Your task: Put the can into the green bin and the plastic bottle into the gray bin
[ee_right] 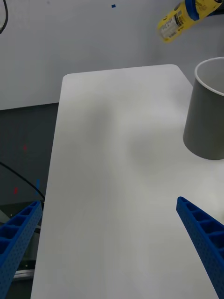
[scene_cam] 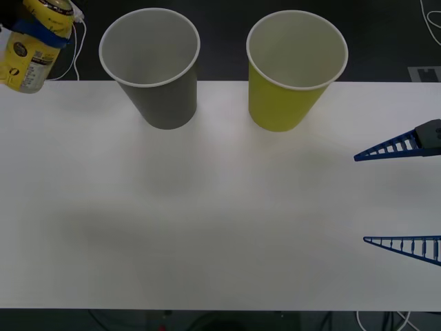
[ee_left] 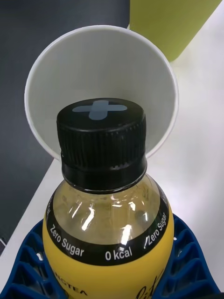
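A small plastic bottle (scene_cam: 33, 47) with yellow label, black screw cap and pale liquid is clamped in the left gripper (ee_left: 112, 261), raised at the far left, just left of the gray bin (scene_cam: 153, 63). The green bin (scene_cam: 295, 67) stands beside the gray one. The right gripper (scene_cam: 400, 196) hovers spread wide over the bare white table (scene_cam: 207, 221) at right, its body cut off.

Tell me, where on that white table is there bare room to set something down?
Nearly everywhere: the table is bare from the gray bin and green bin at its far edge to its near edge. The right gripper hangs open over the right edge. The left gripper holds the plastic bottle aloft beyond the far left corner.
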